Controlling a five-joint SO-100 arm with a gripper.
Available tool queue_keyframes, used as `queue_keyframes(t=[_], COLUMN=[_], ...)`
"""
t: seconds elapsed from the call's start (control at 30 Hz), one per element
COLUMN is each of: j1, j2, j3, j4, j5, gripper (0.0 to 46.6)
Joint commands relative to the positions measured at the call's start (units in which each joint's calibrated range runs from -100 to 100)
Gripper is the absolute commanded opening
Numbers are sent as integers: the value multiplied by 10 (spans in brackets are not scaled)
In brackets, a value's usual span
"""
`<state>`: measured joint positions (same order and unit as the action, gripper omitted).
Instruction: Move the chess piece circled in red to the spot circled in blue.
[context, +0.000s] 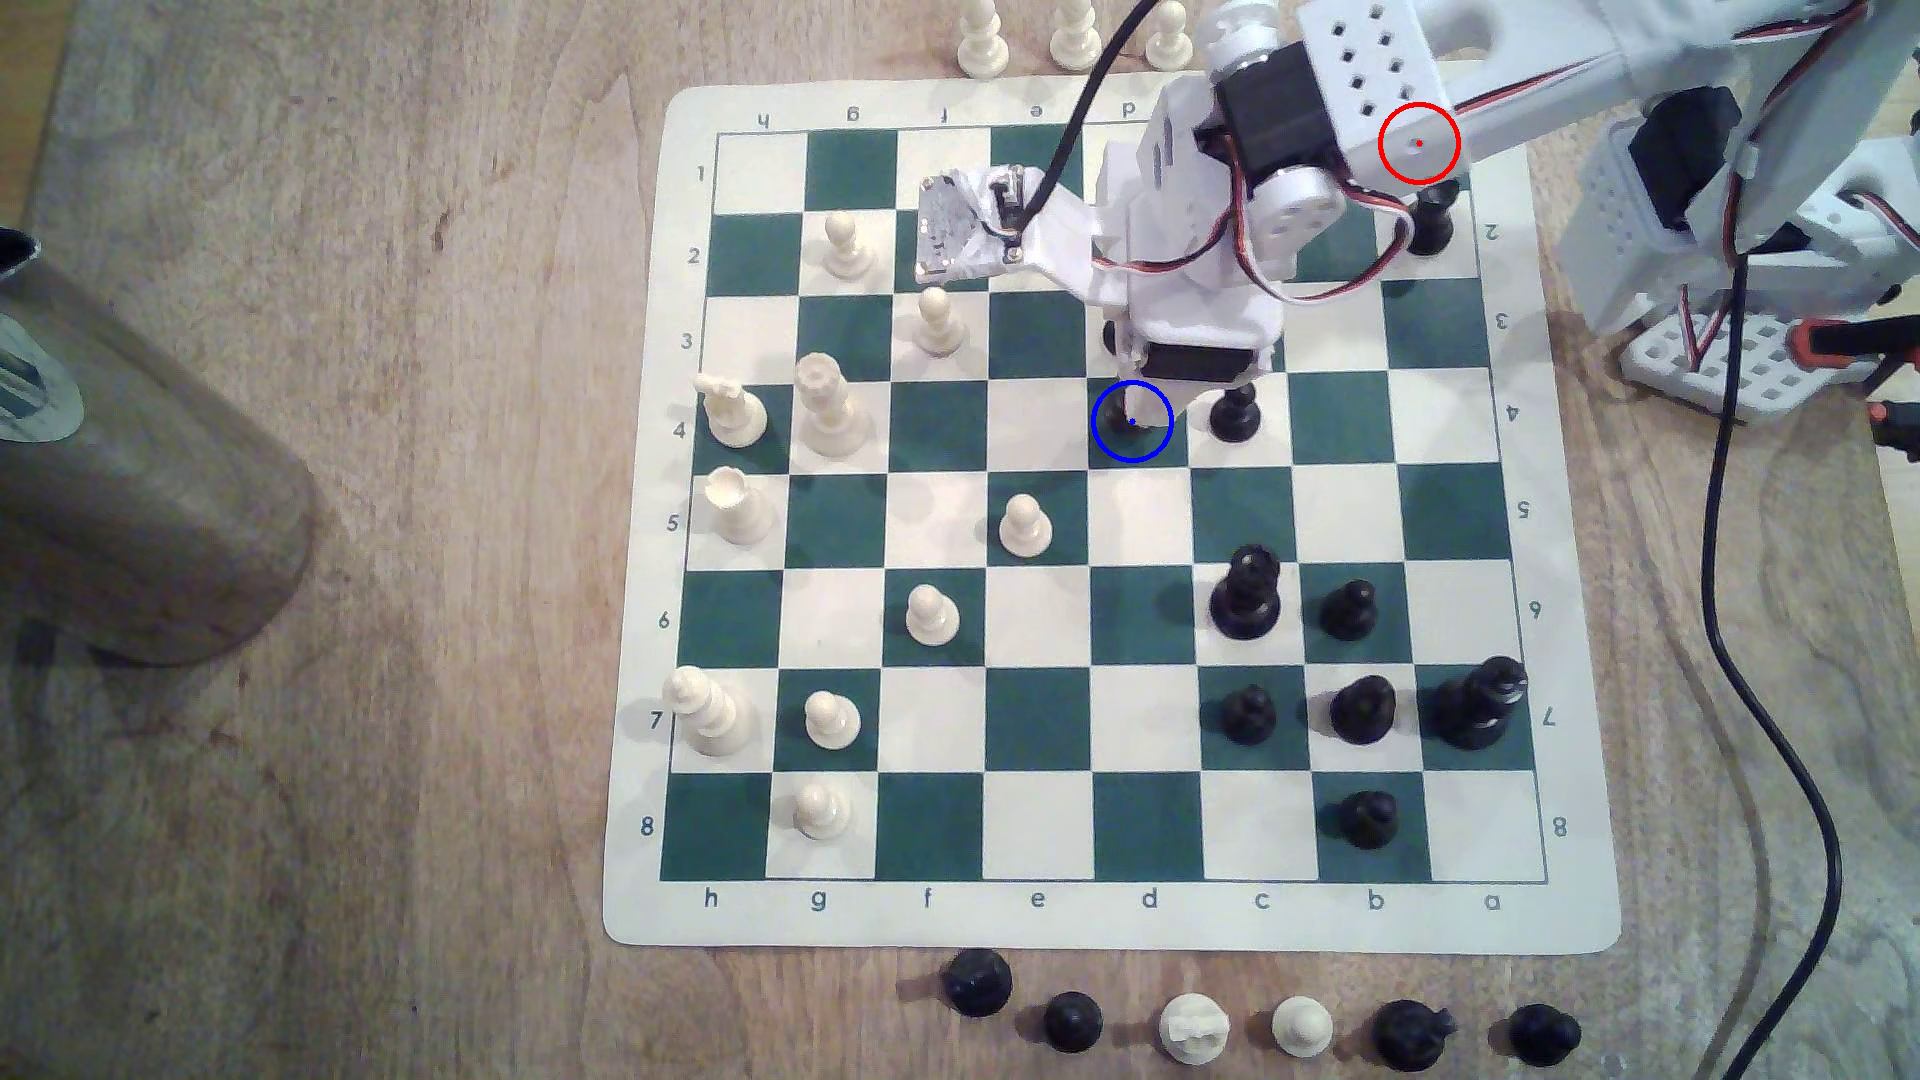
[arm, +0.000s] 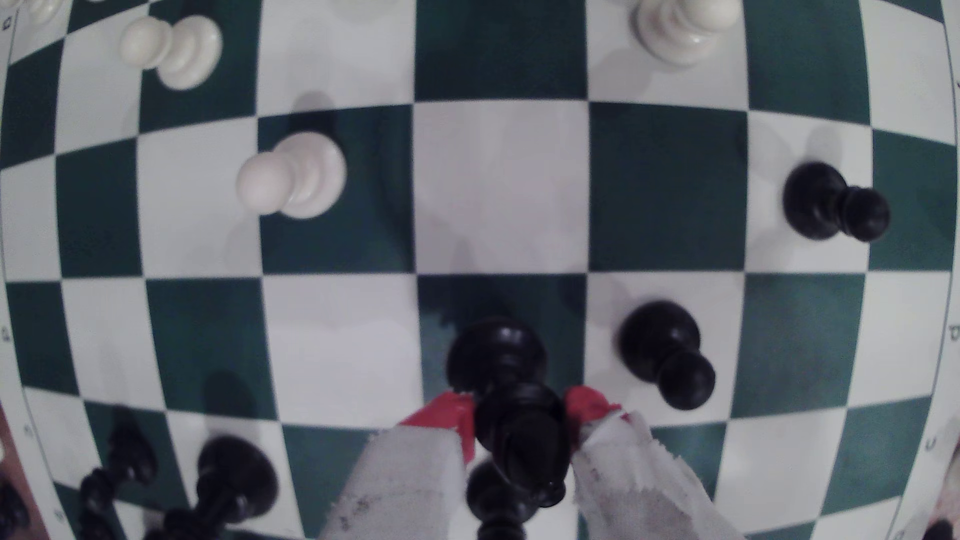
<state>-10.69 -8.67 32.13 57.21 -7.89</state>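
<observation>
I read the gripper (arm: 519, 420) as closed on the matte black, slender chess piece (arm: 519, 441), its red-tipped fingers (arm: 447, 415) pressing each side of the upper body. The piece stood on, or just above, the dark green square with the thin blue ring (context: 1153, 449), row 4, column d; I could not tell whether its round base touched down. I judged the piece light, rigid and smooth, liable to tip because it is tall on a small base. A hold high on the body suits it. A short black pawn (context: 1234, 415) stood on the next square to the exterior view's right, near the fingers. Squares to the left and in row 5 offered open room on the green-and-cream board (context: 644, 914).
</observation>
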Motion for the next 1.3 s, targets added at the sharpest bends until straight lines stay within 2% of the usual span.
queue_keyframes(t=[0.0, 0.5, 0.57, 0.77, 0.97, 1.27], j1=[3, 7, 7, 7, 14, 11], j2=[1, 26, 29, 32, 0, -38], j3=[-47, -47, -46, -43, -38, -31], j4=[-9, -17, -16, -16, -13, 8], j5=[3, 1, 0, 0, -4, -8], gripper=[7, 15, 49, 83, 139, 164])
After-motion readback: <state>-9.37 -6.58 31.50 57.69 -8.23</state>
